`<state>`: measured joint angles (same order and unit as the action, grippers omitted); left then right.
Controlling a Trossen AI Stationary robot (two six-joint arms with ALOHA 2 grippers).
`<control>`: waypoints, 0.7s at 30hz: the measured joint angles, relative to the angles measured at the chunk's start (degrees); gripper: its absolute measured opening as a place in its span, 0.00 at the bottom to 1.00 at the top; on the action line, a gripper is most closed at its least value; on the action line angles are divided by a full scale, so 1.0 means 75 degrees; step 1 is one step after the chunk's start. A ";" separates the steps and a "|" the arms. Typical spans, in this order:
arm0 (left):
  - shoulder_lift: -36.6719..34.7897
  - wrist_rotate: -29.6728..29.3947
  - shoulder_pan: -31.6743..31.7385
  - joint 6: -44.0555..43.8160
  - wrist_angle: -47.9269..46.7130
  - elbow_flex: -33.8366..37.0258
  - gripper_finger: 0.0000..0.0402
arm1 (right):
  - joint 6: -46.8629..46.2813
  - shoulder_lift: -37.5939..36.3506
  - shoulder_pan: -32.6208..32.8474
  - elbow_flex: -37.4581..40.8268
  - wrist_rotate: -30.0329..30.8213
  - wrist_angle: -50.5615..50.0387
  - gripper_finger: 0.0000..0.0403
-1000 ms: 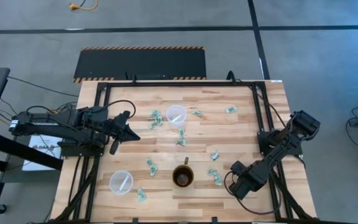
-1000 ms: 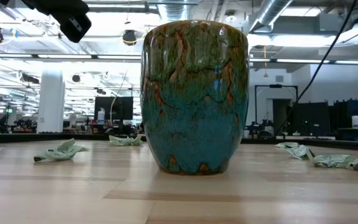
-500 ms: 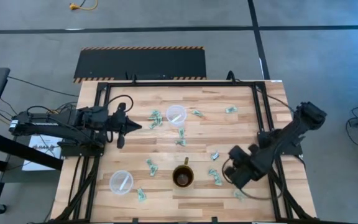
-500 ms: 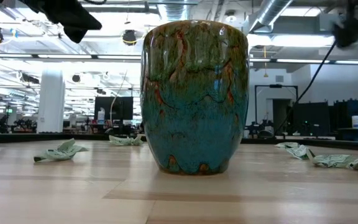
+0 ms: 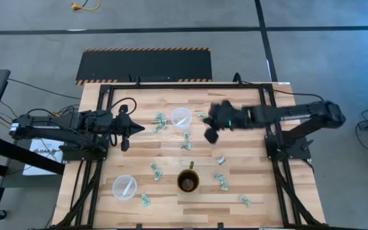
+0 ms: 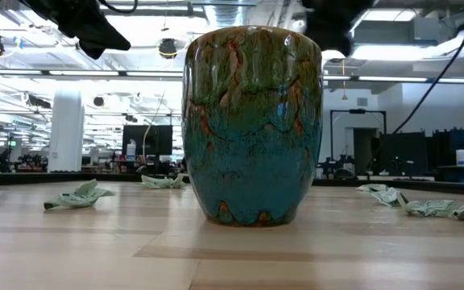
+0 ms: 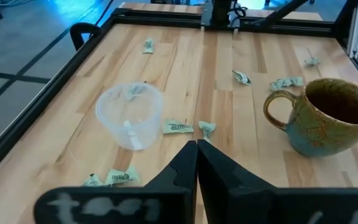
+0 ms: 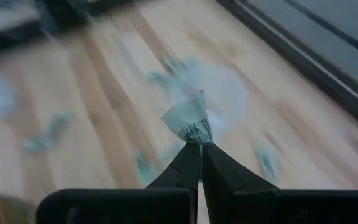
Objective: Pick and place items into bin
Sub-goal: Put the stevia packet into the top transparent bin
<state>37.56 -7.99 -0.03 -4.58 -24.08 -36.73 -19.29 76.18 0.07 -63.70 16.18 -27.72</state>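
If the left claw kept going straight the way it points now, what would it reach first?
Probably the wrapper pieces lying just ahead of the shut left claw, beside the clear plastic cup. The brown mug sits off to one side of that line. Depth is hard to judge, so it might pass over them.

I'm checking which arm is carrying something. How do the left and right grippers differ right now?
The right gripper is shut on a wrapper piece; the left gripper is shut on nothing. The right gripper reaches over the table's middle, beside the far clear cup; the left gripper hangs over the table's left side. Both point towards that cup.
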 joint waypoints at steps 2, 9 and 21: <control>0.0000 0.0000 0.0000 -0.0003 -0.0002 0.0000 0.00 | 0.0470 0.0159 -0.0699 -0.0010 -0.0995 0.0830 0.00; 0.0000 0.0003 0.0000 -0.0004 -0.0026 0.0000 0.00 | 0.0806 0.1361 -0.2294 -0.0183 -0.3021 0.1802 0.00; 0.0001 0.0003 0.0000 -0.0009 -0.0147 0.0000 0.00 | 0.1822 0.3597 -0.2407 -0.1511 -0.3773 0.1457 0.01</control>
<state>37.57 -7.97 -0.03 -4.64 -25.19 -36.73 -5.62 103.16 -17.99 -75.04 -12.12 -16.79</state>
